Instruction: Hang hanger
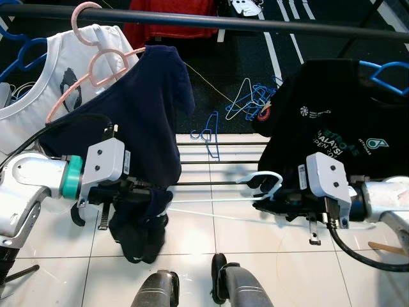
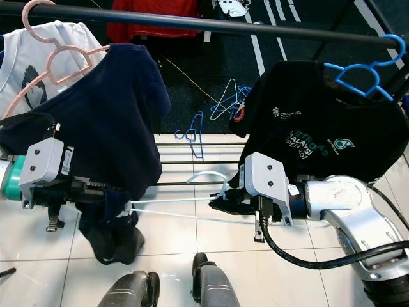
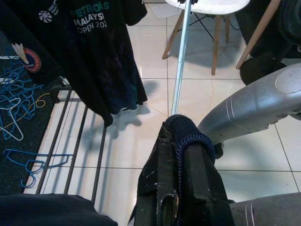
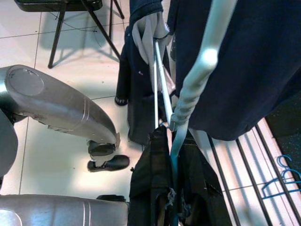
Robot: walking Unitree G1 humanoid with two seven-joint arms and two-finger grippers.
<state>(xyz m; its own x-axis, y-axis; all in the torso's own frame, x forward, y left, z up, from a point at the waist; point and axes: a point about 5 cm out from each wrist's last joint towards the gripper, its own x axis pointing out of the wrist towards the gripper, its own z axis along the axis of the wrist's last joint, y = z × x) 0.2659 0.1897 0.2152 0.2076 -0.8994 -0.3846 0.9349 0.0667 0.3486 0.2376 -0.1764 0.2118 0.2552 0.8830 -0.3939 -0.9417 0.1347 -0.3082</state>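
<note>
The right gripper [image 1: 271, 192] fingers clamp the pale white plastic hanger [image 1: 211, 203] by its hook; its bar runs sideways to the left gripper [image 1: 137, 192] fingers, shut on the dark navy garment [image 1: 137, 128].

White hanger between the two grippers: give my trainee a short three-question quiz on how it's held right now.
1. True or false: the right gripper grips the white hanger near its hook.
2. What does the left gripper pinch? A) a blue hanger B) dark navy garment fabric with the hanger's far end C) the rail
3. Fill in: the pink hanger on the rail carries a ___ shirt.

Key: 1 true; 2 B; 3 navy.
</note>
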